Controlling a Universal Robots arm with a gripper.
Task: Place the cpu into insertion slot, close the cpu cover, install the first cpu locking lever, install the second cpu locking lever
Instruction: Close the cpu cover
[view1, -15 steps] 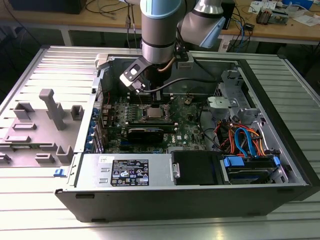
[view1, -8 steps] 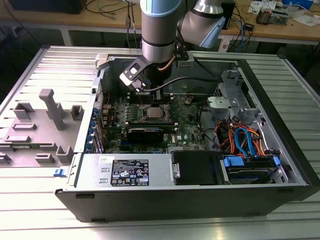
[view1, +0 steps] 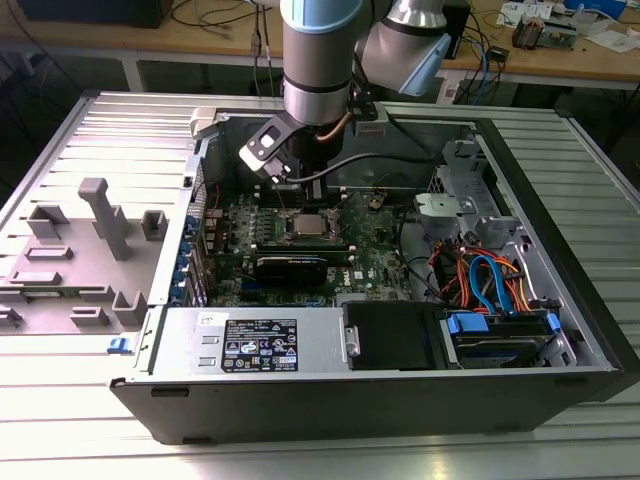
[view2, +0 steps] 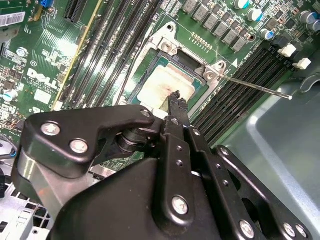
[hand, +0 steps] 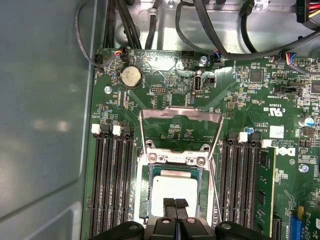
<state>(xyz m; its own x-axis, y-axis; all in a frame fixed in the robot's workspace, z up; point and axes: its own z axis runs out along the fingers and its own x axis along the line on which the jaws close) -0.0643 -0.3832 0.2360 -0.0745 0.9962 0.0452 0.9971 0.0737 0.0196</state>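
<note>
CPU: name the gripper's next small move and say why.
Probably lift the gripper straight up, clear of the cpu: it already lies flat in the socket under the shut fingertips, and the cpu cover stands open beyond it.

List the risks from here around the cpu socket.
1. The pincer hangs shut right over the cpu lying in its socket; a push off-square could tilt or scratch it.
2. The cpu cover stands open at the socket's edge; a sideways arm move might catch it.
3. A locking lever juts free over the memory slots and could snag.
</note>
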